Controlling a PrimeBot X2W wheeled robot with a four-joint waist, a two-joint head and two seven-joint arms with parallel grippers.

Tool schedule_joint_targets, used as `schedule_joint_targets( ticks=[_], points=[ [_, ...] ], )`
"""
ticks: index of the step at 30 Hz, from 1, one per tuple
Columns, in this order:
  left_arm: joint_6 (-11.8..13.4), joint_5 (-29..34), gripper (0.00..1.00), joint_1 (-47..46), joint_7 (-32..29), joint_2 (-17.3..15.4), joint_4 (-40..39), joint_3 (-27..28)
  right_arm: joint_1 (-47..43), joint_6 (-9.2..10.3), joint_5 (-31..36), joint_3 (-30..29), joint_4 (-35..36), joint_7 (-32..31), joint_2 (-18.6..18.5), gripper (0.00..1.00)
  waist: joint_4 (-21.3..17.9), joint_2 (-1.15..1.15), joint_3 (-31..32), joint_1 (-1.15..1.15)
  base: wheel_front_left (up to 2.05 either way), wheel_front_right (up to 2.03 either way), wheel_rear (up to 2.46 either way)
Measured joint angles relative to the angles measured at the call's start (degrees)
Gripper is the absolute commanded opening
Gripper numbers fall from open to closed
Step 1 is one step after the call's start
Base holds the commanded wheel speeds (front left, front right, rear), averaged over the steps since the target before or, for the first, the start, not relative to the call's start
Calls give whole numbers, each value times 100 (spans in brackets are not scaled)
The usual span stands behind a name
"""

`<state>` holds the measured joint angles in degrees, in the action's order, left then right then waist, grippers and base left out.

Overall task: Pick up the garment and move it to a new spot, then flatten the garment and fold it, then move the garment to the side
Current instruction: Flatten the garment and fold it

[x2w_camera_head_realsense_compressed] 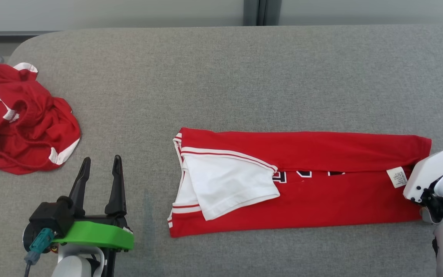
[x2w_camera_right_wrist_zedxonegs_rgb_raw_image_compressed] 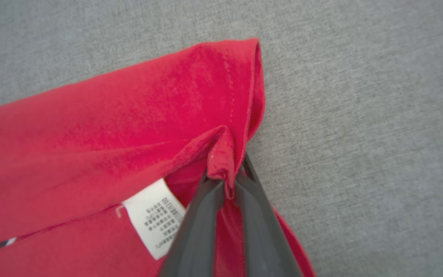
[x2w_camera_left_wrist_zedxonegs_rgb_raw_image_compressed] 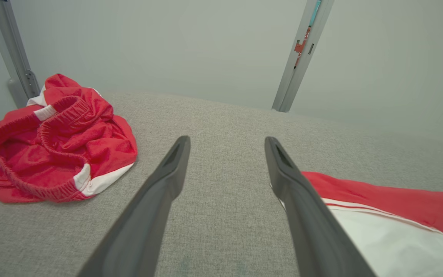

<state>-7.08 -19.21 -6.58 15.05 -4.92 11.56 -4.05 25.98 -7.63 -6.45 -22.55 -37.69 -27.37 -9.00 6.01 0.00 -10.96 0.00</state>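
Observation:
The garment (x2w_camera_head_realsense_compressed: 302, 200) is a red shirt with white sleeves, folded into a long band across the grey table (x2w_camera_head_realsense_compressed: 244, 77). A white sleeve (x2w_camera_head_realsense_compressed: 229, 184) lies on top at its left end. At the shirt's right end my right gripper (x2w_camera_right_wrist_zedxonegs_rgb_raw_image_compressed: 225, 181) is shut on a bunched fold of the red hem (x2w_camera_right_wrist_zedxonegs_rgb_raw_image_compressed: 221, 154), beside the white care label (x2w_camera_right_wrist_zedxonegs_rgb_raw_image_compressed: 156, 219). In the head view that arm's white wrist (x2w_camera_head_realsense_compressed: 433, 177) covers the fingers. My left gripper (x2w_camera_head_realsense_compressed: 102, 159) is held open above bare table left of the shirt, with nothing between its fingers (x2w_camera_left_wrist_zedxonegs_rgb_raw_image_compressed: 167, 181).
A crumpled pair of red shorts (x2w_camera_head_realsense_compressed: 25, 123) with white trim lies at the table's far left, just beyond the left gripper (x2w_camera_left_wrist_zedxonegs_rgb_raw_image_compressed: 227, 140). Bare grey cloth spreads behind the shirt up to the table's back edge (x2w_camera_head_realsense_compressed: 221, 27) and the wall.

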Motion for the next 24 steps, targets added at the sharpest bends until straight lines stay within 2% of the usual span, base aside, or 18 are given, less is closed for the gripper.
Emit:
schedule_joint_targets(
  ticks=[9, 17, 20, 24],
  points=[
    [-3, 94, 100, 49, 0, -40, -1, 67, -46, 8, 4, -602, 482, 318, -356, 0, -79, 0, 248, 0, 0, 0, 0],
    [-4, 116, 100, 35, -1, -204, 20, 122, -264, 8, 248, -944, 1191, 34, -568, 0, -179, 0, 467, 0, 0, 0, 0],
    [-4, 115, 100, -54, -34, -267, 31, 116, -344, 9, 315, -870, 1547, -96, -598, 0, -197, 0, 539, 0, 0, 0, 0],
    [-4, 101, 100, -152, -92, -304, 31, 118, -431, 11, 278, -231, 2029, -338, -410, 0, -214, 0, 588, 0, 0, 0, 0]
  ],
)
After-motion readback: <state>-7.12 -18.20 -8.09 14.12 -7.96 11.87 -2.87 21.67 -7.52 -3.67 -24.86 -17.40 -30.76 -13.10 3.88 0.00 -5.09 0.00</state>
